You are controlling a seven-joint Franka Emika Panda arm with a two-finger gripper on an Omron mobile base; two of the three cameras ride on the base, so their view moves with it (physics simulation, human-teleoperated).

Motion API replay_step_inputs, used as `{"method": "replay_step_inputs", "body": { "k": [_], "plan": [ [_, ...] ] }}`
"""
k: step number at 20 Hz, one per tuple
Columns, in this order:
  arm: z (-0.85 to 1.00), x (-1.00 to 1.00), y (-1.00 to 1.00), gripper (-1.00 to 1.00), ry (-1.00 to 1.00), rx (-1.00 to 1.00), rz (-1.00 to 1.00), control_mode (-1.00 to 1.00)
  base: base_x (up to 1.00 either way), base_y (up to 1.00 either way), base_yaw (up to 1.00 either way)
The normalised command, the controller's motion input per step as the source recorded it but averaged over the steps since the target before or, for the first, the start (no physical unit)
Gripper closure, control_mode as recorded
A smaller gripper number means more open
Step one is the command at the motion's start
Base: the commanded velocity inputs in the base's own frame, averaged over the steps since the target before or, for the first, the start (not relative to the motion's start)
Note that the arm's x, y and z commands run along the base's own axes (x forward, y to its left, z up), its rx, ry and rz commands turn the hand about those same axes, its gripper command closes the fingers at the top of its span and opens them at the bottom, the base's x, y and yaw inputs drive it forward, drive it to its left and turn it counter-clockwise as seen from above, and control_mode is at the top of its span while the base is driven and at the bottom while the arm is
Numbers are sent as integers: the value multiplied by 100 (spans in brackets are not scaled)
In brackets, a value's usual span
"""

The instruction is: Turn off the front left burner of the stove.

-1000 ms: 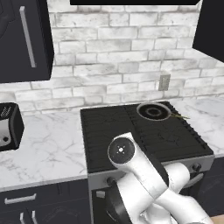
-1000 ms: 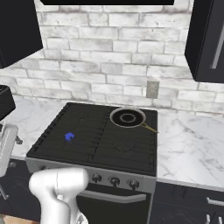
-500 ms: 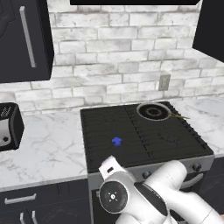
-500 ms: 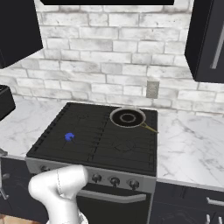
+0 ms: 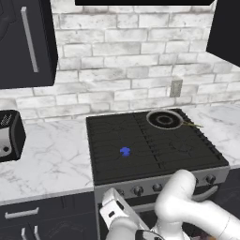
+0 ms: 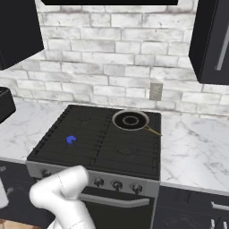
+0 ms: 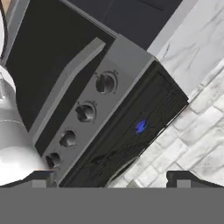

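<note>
Jaws are open: the gripper (image 7: 109, 179) shows just two dark tips at the bottom of the hand view, set well apart there, nothing between them, and hanging low in front of the stove (image 5: 154, 140) short of its grey steel front strip (image 7: 94, 116). Four dark round knobs line that strip in the hand view, the nearest pair being the upper knob (image 7: 105, 82) and the one below it (image 7: 85, 112), all apart from the tips. Beyond them a small blue flame (image 7: 140, 127) burns on the front left burner (image 5: 123, 153), the near-left quarter of the cooktop, seen from the right base camera as well (image 6: 71, 141). A silver-rimmed pan (image 5: 164, 119) sits on the rear right grate, and a black-and-silver toaster (image 5: 10, 136) stands on the marble countertop (image 5: 51, 159) left of the range. Risk from here, as a judgement: the knobs look alike and sit close, so a slightly off approach could turn the wrong one and leave the flame lit; the white arm (image 5: 187, 206), folded low before the oven door, could also brush the door handle (image 6: 118, 201). Long axis of the range runs left to right along the wall, knob strip facing the robot; the burner's grate ridges run across that quarter.
</note>
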Motion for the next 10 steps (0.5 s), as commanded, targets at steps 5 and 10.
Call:
{"method": "replay_step_inputs", "body": {
  "k": [5, 10],
  "plan": [
    [-51, 11, 0, -100, -27, 0, 9, -100, 0, 0, 0],
    [-20, 21, 0, -100, -15, 0, 7, -100, 0, 0, 0]
  ]
}}
